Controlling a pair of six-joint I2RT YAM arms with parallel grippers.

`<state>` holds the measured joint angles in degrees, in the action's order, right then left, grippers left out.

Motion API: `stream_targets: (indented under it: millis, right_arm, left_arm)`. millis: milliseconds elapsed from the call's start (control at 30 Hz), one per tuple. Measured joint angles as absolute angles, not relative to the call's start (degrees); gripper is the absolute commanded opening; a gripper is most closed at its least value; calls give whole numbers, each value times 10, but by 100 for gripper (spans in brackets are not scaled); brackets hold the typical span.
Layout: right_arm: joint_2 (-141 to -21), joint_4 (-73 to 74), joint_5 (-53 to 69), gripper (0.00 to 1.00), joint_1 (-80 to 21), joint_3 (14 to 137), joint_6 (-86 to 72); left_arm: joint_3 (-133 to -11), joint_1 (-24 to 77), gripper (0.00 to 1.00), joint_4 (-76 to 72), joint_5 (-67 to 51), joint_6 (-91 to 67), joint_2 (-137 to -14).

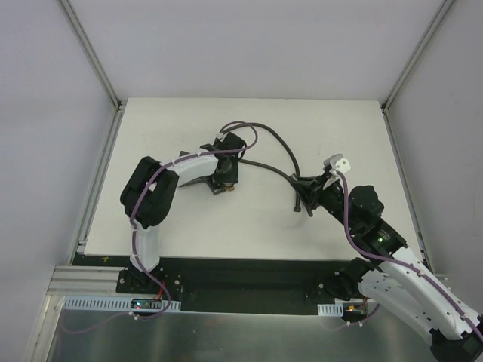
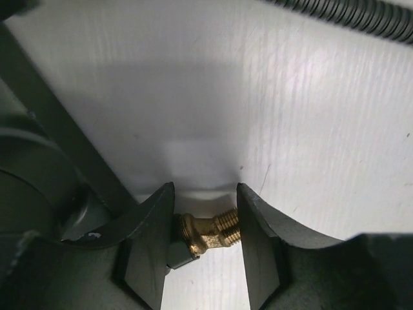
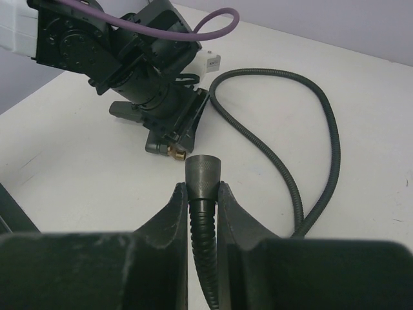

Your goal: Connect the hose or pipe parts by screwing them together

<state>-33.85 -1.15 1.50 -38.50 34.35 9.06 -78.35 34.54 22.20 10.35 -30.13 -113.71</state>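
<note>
Tabletop [image 1: 249,226]: left end effector [image 2: 205,206] grips fitting [image 2: 210,234], right end effector [image 3: 202,194] hose [image 3: 202,171].

2 white arms [image 1: 198,162], black joints [image 1: 147,192]; purple cables [image 1: 349,219]; dark-grey fingers [image 3: 169,219]

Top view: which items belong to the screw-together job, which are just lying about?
Job: dark-grey corrugated flexible hose, end in right gripper; black fitting with brass threaded tip, in left gripper.
Not job: purple cables along the arms; white table.

White table [image 1: 249,234], pale grey walls [image 1: 264,45]
</note>
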Motion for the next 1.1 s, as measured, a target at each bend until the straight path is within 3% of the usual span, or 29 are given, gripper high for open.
stream_targets:
  millis: [367,467,500,533,633,900,1100]
  right_arm:
    - [-329,-1,22,1,-385,343,90]
    - [-331,-2,29,1,-385,342,87]
    - [-332,-3,30,1,-385,340,86]
    - [-334,-3,33,1,-385,339,85]
    - [-342,-7,38,1,-385,335,84]
    - [-354,-8,50,1,-385,320,79]
    - [-346,-9,59,1,-385,320,79]
  left_arm:
    - [-588,344,43,229,115,-296,-964]
    - [-563,340,61,248,125,-296,-916]
    - [-563,340,75,249,126,-296,-905]
    - [-566,340,76,251,126,-297,-896]
    - [-600,340,72,267,130,-320,-880]
    - [-744,329,76,289,214,-414,-894]
    - [-932,309,75,341,223,-324,-1000]
